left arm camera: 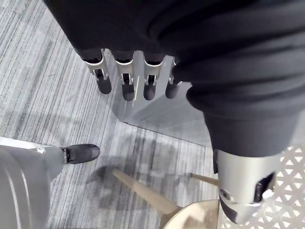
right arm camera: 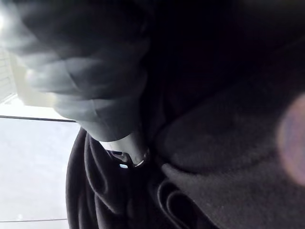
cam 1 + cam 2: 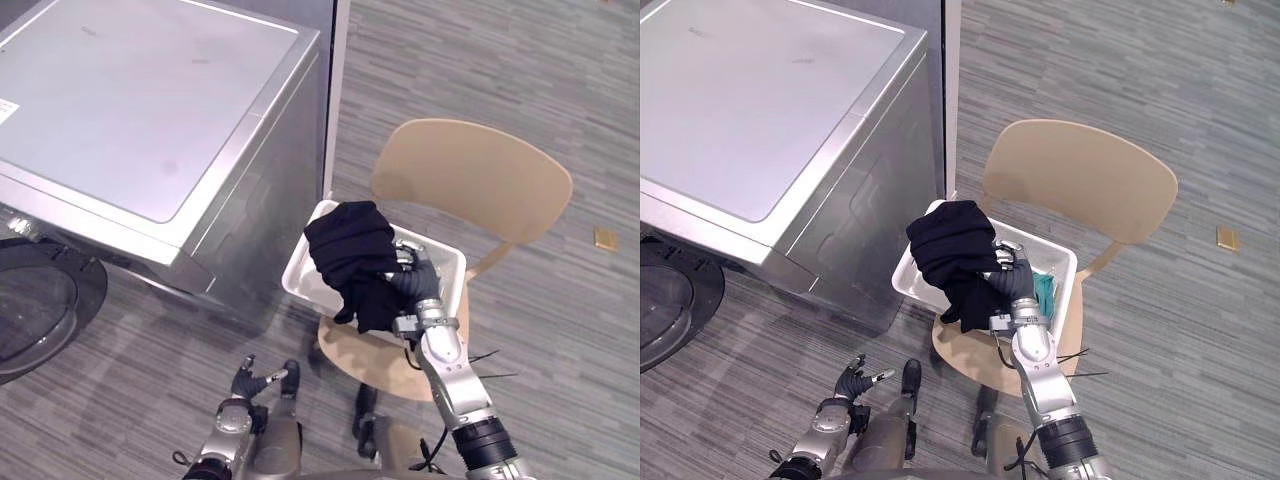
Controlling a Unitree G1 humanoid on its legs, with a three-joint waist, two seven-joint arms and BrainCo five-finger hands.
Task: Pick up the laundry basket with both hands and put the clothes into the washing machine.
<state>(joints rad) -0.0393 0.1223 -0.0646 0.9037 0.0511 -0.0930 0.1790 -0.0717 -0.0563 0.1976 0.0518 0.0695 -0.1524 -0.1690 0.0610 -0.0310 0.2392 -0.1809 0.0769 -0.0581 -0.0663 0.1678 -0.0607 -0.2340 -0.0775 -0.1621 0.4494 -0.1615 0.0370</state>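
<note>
The right hand (image 3: 408,272) is gripping the black garment (image 3: 350,250) clear of the basket (image 3: 298,276) for loading. The left hand (image 3: 252,382) is idling open.

Right arm (image 3: 455,385): comes in from the lower right, with the forearm angled up and the wrist over the near rim of the basket (image 3: 298,270).
Right hand (image 3: 412,280): raised above the inside of the basket, fingers curled into a black garment (image 3: 348,245) that drapes over them.
Left arm (image 3: 225,430): held low, well apart from the basket, off its near left corner.
Left hand (image 3: 247,385): fingers (image 1: 126,83) straight and side by side, thumb set apart, away from the basket.
</note>
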